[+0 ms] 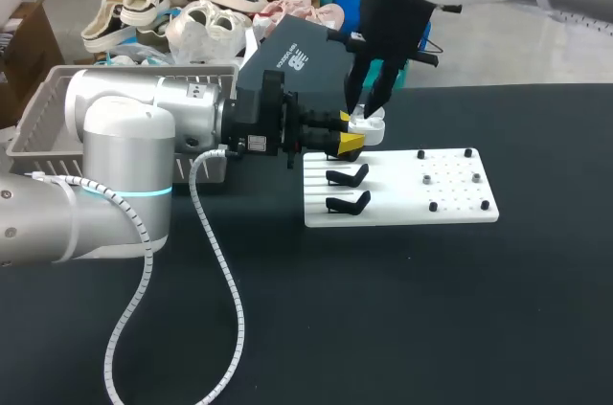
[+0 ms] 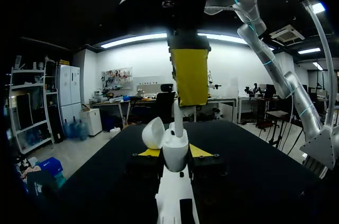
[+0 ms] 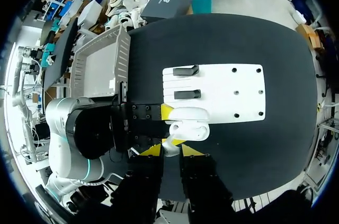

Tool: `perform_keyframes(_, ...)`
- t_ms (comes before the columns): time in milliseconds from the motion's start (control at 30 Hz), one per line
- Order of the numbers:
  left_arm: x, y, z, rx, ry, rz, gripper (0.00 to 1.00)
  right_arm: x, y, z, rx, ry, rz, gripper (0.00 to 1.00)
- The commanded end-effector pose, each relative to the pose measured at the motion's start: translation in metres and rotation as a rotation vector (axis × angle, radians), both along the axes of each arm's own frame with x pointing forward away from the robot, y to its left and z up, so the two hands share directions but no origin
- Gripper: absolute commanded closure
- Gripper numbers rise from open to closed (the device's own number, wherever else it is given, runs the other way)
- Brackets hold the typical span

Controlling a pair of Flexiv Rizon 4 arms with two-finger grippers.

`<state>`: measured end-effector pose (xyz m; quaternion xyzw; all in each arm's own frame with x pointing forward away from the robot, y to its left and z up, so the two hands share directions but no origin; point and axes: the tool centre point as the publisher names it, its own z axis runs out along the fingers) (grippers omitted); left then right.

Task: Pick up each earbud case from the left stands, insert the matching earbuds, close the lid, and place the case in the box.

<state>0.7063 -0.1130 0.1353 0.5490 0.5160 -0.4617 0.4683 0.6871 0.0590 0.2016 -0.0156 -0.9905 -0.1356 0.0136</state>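
The black table [image 1: 383, 309] filled most of my head view, a matte cloth with a white coiled cable [image 1: 222, 271] from my left arm trailing across it. Near the middle lay the white board [image 1: 450, 202]. Two black stands [image 1: 347, 175] sat bare on its left part, one behind the other, and a scatter of small dark pegs [image 1: 422, 178] stood on its right part. At the table's left edge sat a grey slotted basket [image 1: 38, 116], and a dark grey box [image 1: 297, 56] stood at the far edge. I could not tell whether it rested fully on the cloth.

My left gripper [image 1: 350, 133] reached in level over the board's far left corner, clenched on the earbud case [image 2: 175, 147]. In the left wrist view its two yellow tips pressed the white case from either side. The case stood upright, held up off the board, with its lid [image 2: 153, 132] hinged open to one side.

My right gripper [image 3: 170, 150] hung straight down over the case, pinched on a white earbud [image 2: 179, 118] between its yellow tips. From the left wrist camera the earbud's stem ran down from the yellow pad to the mouth of the case. Whether it was seated inside, I could not tell. From the right wrist camera the open case lay just ahead of the fingers, over the board's edge.
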Motion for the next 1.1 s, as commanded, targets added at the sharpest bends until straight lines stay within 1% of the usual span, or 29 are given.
perform_keyframes(33, -0.001, 0.0, 0.0, -0.002, -0.001, 0.003, 1.0, 0.0, 0.004, -0.002, -0.007, -0.007, -0.009, 1.0)
perform_keyframes(300, -0.001, 0.0, 0.0, -0.002, -0.001, 0.003, 1.0, 0.002, 0.001, -0.005, -0.006, -0.017, -0.023, 1.0)
perform_keyframes(633, -0.001, 0.0, 0.0, -0.002, -0.001, 0.003, 1.0, 0.001, -0.001, -0.006, -0.005, -0.014, -0.038, 1.0)
perform_keyframes(1100, -0.001, 0.0, 0.0, -0.002, -0.001, 0.003, 1.0, 0.005, 0.0, -0.013, 0.007, -0.007, -0.044, 1.0)
